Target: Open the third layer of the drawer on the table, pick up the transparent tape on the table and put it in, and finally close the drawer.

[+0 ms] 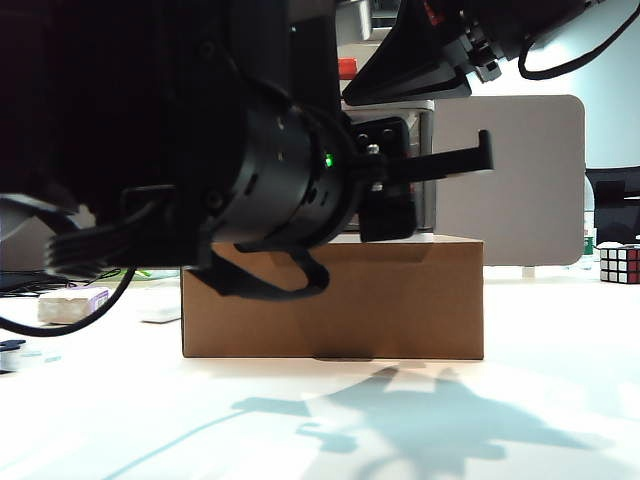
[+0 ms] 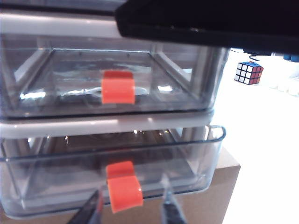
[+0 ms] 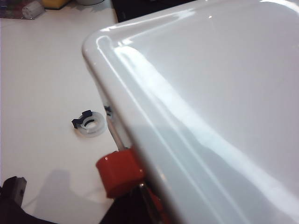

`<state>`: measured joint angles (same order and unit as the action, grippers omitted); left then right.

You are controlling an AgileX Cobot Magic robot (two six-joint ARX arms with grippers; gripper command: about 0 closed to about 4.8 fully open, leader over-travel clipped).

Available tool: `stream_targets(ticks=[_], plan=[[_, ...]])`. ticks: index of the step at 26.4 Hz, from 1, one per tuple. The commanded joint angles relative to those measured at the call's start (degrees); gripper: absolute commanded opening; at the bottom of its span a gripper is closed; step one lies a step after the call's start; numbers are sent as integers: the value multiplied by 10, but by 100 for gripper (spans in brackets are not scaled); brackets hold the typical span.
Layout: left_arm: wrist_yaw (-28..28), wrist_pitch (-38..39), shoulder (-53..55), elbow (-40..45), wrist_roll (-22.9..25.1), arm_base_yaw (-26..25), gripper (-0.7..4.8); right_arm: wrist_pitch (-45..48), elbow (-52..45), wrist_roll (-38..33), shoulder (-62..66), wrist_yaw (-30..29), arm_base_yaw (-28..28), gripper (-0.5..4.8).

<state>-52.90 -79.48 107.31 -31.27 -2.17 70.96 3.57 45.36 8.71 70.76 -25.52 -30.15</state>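
Observation:
The drawer (image 2: 56, 126) is a white-framed cabinet standing on a cardboard box (image 1: 400, 300). Its third layer (image 2: 196, 158), the lowest smoky grey drawer, is pulled out a little. My left gripper (image 2: 131, 210) is open, with one finger on either side of that layer's red-orange handle (image 2: 124, 189) and a gap on both sides. In the exterior view the left gripper (image 1: 455, 163) reaches at the cabinet front. The transparent tape (image 3: 91, 123) lies flat on the white table (image 3: 42, 84) beside the cabinet. My right gripper (image 3: 140, 207) sits against the cabinet's glossy white top (image 3: 210, 93); its jaws are dark and blurred.
A Rubik's cube (image 1: 619, 263) stands on the table at the far right. A white-and-purple block (image 1: 72, 303) lies at the left. A pale upright panel (image 1: 520, 180) stands behind the box. A red-orange piece (image 3: 119, 172) shows by the right gripper.

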Motion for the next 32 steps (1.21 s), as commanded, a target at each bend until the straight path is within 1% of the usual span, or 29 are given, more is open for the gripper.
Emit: stream_targets(ticks=[1,10,13,16,24,28,29,30,32], plan=[[7,-3,-1,-2,0,-8,149,9,3,3,-2,0,-1,-5],[17,2,-1,-2,-2,-11,144,10,3,3,-2,0,-1,-5],[17,2,-1,-2,-2,-12,106,10,3,3,-2,0,-1,-5],[17,4,-1,-3,-2,-12,106,10,3,3,-2,-1,-1,-5],[16,42,-1,-22,-2,-12,107,10,3,3,-2,-1,-1,-5],[11,42,-1,-22,-2,-12,106,9,3,3,-2,-1,-1,-5],[11,42,-1,-22,-2,-12,100,9,3,3,-2,-1,-1,-5],[11,42,-1,-22,-2,-12,76,9,3,3,-2,-1,-1,-5],[11,42,-1,-22,-2,-12,46,9,3,3,-2,-1,-1,-5]])
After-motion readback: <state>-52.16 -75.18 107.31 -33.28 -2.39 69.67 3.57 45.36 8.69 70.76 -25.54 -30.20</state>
